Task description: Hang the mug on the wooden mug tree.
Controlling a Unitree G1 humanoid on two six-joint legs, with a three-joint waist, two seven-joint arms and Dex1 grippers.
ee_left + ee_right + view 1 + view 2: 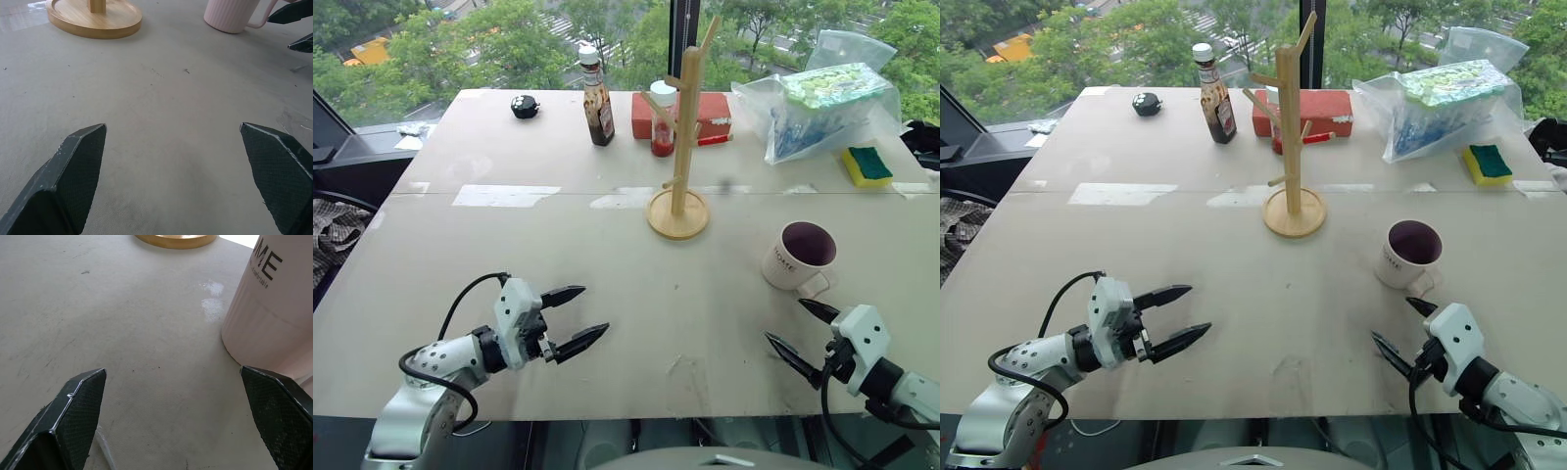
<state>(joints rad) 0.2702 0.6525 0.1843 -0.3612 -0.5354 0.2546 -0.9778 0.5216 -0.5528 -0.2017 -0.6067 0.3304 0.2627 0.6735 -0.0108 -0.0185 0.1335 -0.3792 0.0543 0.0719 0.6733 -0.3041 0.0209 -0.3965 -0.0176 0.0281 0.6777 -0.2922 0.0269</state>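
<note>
Beside the spread, empty right gripper [803,330], the mug [798,257]: rigid, glazed, breakable; best taken by its handle [816,285]. Left gripper [574,316] spread, empty.

This looks like a lab or test room high up in a building. A plain grey table [509,294] patched with tape stands against a large window [509,39] at 12 o'clock, overlooking treetops. Kitchen props sit along its far edge: a sauce bottle [598,103], a sponge [868,164], bagged supplies [822,108].
</note>
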